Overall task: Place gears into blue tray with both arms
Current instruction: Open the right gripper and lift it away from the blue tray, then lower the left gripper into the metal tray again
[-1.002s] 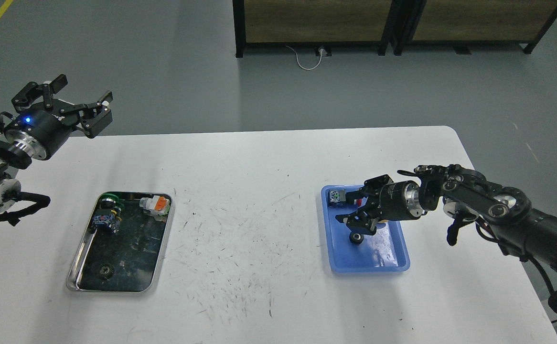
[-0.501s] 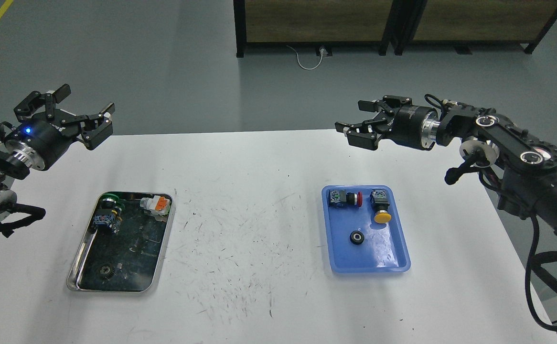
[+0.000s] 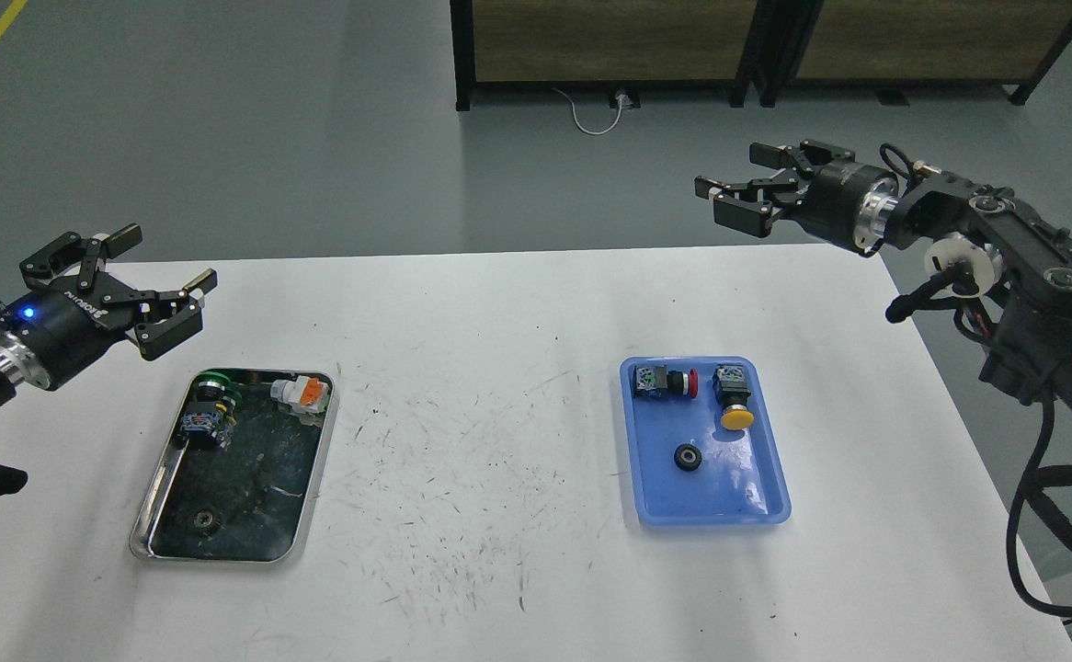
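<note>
One dark gear lies flat in the middle of the blue tray on the right half of the table. A second gear rests near the front of the silver metal tray on the left. My left gripper hangs open and empty above the table, just behind the silver tray's far left corner. Over the table's far right edge, my right gripper is raised high, open and empty, well behind the blue tray.
In the blue tray also lie a red-capped switch and a yellow-capped switch. The silver tray holds a green-capped switch and a white-and-orange part. Dark cabinets stand on the floor beyond the table.
My right gripper let go of the gear in the blue tray, then rose up and back to the far right. My left gripper has sunk lower, toward the silver tray.
</note>
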Controlling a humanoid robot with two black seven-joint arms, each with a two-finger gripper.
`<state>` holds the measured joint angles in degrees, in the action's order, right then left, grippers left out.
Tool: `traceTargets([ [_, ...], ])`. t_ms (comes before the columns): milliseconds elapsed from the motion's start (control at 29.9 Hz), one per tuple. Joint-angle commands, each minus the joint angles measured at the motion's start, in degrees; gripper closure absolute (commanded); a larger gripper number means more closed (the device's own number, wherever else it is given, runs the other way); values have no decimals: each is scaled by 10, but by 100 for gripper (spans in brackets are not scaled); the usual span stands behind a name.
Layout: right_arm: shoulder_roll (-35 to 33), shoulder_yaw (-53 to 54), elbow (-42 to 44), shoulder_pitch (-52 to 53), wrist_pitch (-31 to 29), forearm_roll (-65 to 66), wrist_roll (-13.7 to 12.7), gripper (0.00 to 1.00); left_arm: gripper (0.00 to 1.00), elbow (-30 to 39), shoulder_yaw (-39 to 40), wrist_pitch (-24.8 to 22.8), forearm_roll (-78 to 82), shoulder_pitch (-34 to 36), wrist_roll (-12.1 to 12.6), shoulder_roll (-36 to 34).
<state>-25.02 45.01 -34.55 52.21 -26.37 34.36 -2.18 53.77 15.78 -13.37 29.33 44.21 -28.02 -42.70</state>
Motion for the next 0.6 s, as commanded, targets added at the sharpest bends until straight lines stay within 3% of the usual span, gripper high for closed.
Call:
traceTargets([
  [0,2,0,10,4,6,0,1,7,2,32,-11,-3,26,-21,0,-7],
  [301,-3,27,20,5,21,0,2,6,2,133,-36,-3,81,-52,0,-7],
  [568,-6,36,31,15,25,0,2,6,2,136,-59,-3,155,-81,0,2],
])
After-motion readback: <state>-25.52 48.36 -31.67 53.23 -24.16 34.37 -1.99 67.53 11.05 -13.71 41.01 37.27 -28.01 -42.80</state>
